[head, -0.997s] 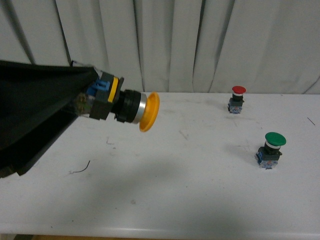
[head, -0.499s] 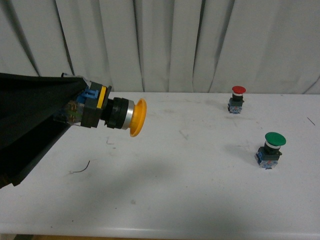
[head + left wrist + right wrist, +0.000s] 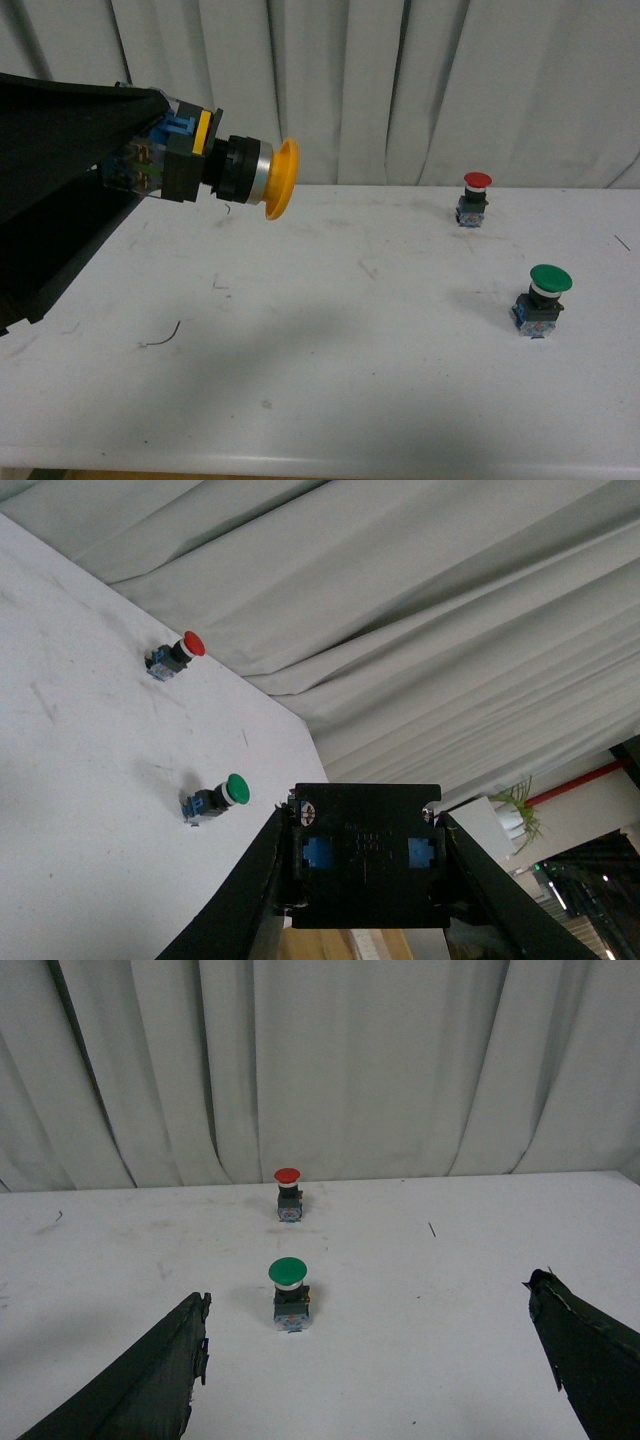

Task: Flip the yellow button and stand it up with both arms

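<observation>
Three push-buttons are in view, and one of them is off the table. At the far left of the front view, the left gripper (image 3: 145, 150) is clamped on the yellow button (image 3: 225, 170), gripping it by the black body and the blue contact block. The button is in the air above the left part of the white table (image 3: 350, 390) and does not touch it. It lies nearly horizontal, with the yellow-orange cap pointing to the right and the silver collar just behind the cap.

In the left wrist view, the back of the block fills the gap between the two black fingers (image 3: 255, 900), which press against its two sides. Two blue parts and two screws show on this back face. On the table in the left part lies a thin dark curl (image 3: 160, 338); whether it is a thread or a scratch cannot be told.

Farther right, near the back edge of the table and close to the pale curtain (image 3: 400, 90), the red button (image 3: 476, 198) stands upright with its cap on top. To the right of it and nearer to the robot, the green button (image 3: 545, 298) also stands upright, well apart from the red one.

The right gripper (image 3: 368, 1295) shows only in the right wrist view. Its fingers are spread wide with nothing between them, and the green and red buttons are ahead of it.
</observation>
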Controlling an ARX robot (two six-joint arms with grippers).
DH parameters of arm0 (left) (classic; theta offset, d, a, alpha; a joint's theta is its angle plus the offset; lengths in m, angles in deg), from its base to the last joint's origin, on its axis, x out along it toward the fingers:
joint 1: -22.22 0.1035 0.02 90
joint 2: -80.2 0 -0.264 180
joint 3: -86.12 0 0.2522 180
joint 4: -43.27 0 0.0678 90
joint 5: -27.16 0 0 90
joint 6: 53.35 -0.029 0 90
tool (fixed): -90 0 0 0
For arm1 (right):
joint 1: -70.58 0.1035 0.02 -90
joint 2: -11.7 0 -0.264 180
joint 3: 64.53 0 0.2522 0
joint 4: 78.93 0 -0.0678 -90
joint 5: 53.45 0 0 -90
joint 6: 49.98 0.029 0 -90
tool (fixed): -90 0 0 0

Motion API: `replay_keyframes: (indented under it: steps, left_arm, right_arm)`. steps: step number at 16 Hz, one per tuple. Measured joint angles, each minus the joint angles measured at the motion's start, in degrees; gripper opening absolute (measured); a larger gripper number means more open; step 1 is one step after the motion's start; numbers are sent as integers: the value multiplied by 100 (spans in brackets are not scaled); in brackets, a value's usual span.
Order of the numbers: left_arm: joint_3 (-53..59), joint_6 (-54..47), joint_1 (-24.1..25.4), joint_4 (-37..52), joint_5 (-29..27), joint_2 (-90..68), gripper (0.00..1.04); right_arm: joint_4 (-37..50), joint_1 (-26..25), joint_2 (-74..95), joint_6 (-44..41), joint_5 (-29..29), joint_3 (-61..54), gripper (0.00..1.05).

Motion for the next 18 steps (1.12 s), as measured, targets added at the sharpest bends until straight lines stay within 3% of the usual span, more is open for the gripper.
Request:
replay_keyframes:
  steps: [2, 3, 4, 5, 6, 8, 9, 11, 14, 18]
  left_arm:
    - [0, 2, -35, -2, -17, -24, 36]
    - [0, -7, -37, -7, -28, -20, 36]
    - [0, -24, -57, -2, -46, -11, 36]
    - [0, -42, -70, -2, -46, -9, 36]
    - [-2, -50, -87, 0, -42, -9, 36]
    - [-2, -116, -90, -4, -72, -7, 36]
    - [-2, -151, -92, -7, -81, 42, 36]
    - [-2, -166, -90, -2, -81, 151, 36]
    - [-4, -192, -72, 0, -72, 251, 36]
    - [-17, -192, -122, -2, -87, 229, 36]
  right_arm:
    - [0, 0, 0, 0, 0, 0, 98]
    - [675, -229, 157, -136, -656, -42, 98]
    - [1902, -658, 507, -385, -1569, -59, 98]
    - [2865, -772, 1062, -579, -2304, -57, 98]
    - [4210, -507, 2175, -761, -2721, -33, 98]
    - [6572, -103, 4693, -767, -2347, 225, 98]
    - [7309, 98, 5982, -704, -2065, 997, 98]
    - [7420, 319, 7449, -424, -1775, 2181, 98]
    - [6756, 588, 8592, 466, -1792, 3217, 98]
    - [7434, 1287, 8522, 3029, -2820, 2933, 98]
